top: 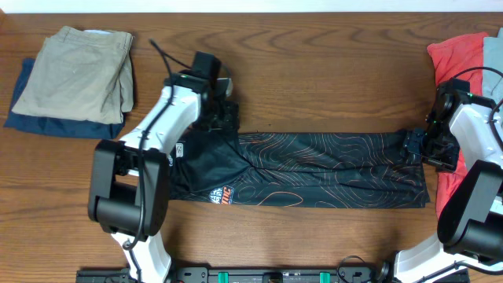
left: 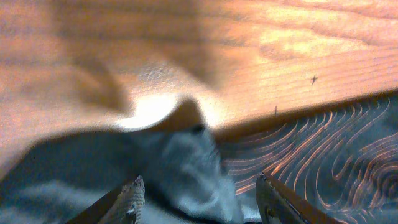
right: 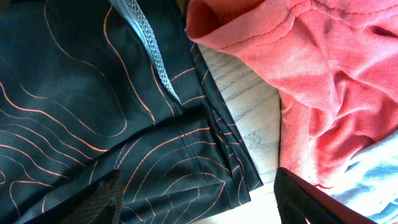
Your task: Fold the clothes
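Overhead: the black jersey (top: 314, 169) is lying across the middle of the wooden table (top: 330, 63) as a long, flattened strip, with its orange contour lines facing up and a logo near its left front edge. The left gripper (top: 222, 118) is sitting at the strip's far left corner, and the right gripper (top: 414, 147) is sitting at its right end. A folded khaki garment (top: 78, 71) is resting on a navy garment (top: 23, 118) at the far left. A red garment (top: 464, 51) is lying at the right edge, under the right arm.

Left wrist: the two fingers (left: 127, 199) are standing spread apart. Bunched dark grey fabric of the jersey is lying between and ahead of them, at the cloth's edge, with bare wood beyond. I cannot tell whether the pads are touching the cloth.

Right wrist: the fingers (right: 102, 199) are standing wide apart over the jersey's hem, pinching nothing. The layered edge of the jersey is running between them. The red garment is lying just beside it, with a narrow strip of table showing between the two. A pale blue cloth (right: 376, 168) is overlapping the red one.
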Robot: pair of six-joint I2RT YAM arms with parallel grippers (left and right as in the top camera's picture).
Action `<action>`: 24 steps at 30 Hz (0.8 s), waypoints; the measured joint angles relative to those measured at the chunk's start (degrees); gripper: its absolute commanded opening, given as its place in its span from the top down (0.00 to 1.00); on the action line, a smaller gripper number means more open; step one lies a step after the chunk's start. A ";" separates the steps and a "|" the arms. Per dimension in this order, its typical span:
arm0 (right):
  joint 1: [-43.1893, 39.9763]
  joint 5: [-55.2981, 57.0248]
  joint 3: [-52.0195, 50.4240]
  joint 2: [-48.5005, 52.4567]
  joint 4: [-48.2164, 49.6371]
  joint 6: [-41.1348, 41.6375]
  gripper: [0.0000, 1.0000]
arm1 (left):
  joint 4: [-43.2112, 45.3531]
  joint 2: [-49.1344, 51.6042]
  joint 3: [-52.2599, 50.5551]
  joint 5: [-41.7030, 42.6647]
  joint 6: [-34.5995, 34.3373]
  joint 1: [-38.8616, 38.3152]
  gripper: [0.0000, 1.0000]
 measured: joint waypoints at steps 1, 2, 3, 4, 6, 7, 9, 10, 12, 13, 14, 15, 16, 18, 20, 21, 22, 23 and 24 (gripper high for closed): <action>0.00 -0.07 0.00 0.00 0.00 0.00 0.24 | 0.76 0.15 0.00 -0.85 0.00 -0.66 0.42; 0.00 -0.09 0.00 0.00 0.00 0.00 0.24 | 1.29 0.28 0.00 -1.73 -0.04 -1.18 0.48; 0.00 -0.09 0.00 0.00 -0.02 0.00 0.24 | 1.79 0.42 0.00 -2.75 -0.11 -1.70 0.51; 0.00 -0.09 0.00 0.00 -0.02 0.00 0.24 | 2.23 0.55 0.00 -3.52 0.00 -2.12 0.51; 0.00 -0.11 0.00 0.00 -0.02 0.00 0.24 | 3.04 0.98 0.00 -4.72 0.00 -2.71 0.51; 0.00 -0.11 0.00 0.00 -0.02 0.00 0.24 | 3.39 1.44 0.00 -5.11 0.02 -2.99 0.51; 0.00 -0.11 0.00 0.00 -0.02 0.00 0.24 | 3.48 2.49 0.00 -5.79 0.00 -3.32 0.51; 0.00 -0.11 0.00 0.00 -0.02 0.00 0.24 | 3.48 3.21 0.00 -6.14 0.00 -3.45 0.51; 0.00 -0.11 0.00 0.00 -0.02 0.00 0.24 | 3.39 4.39 0.00 -6.38 0.00 -3.56 0.51; 0.00 -0.11 0.00 0.00 -0.02 0.00 0.24 | 3.37 5.03 0.00 -6.43 0.00 -3.54 0.56; 0.00 -0.11 0.00 0.00 -0.02 0.00 0.24 | 3.32 5.55 0.00 -6.56 -0.15 -3.54 0.65; 0.00 -0.11 0.00 0.00 -0.02 0.00 0.24 | 3.23 5.90 0.00 -6.60 -0.28 -3.54 0.73; 0.00 -0.11 0.00 0.00 -0.02 0.00 0.24 | 3.17 6.12 0.00 -6.78 -0.15 -3.54 0.77; 0.00 -0.11 0.00 0.00 -0.02 0.00 0.24 | 2.93 6.12 0.00 -6.91 -0.04 -3.54 0.81; 0.00 -0.11 0.00 0.00 -0.02 0.00 0.24 | 2.80 6.12 0.00 -6.97 -0.02 -3.54 0.90; 0.00 -0.11 0.00 0.00 -0.02 0.00 0.24 | 2.71 6.12 0.00 -7.02 -0.07 -3.54 0.94; 0.00 -0.11 0.00 0.00 -0.02 0.00 0.24 | 2.58 6.12 0.00 -7.02 -0.15 -3.54 0.94; 0.00 -0.11 0.00 0.00 -0.02 0.00 0.24 | 2.43 6.12 0.00 -7.02 -0.02 -3.54 0.94; 0.00 -0.11 0.00 0.00 -0.02 0.00 0.24 | 2.21 6.12 0.00 -7.04 0.02 -3.54 0.94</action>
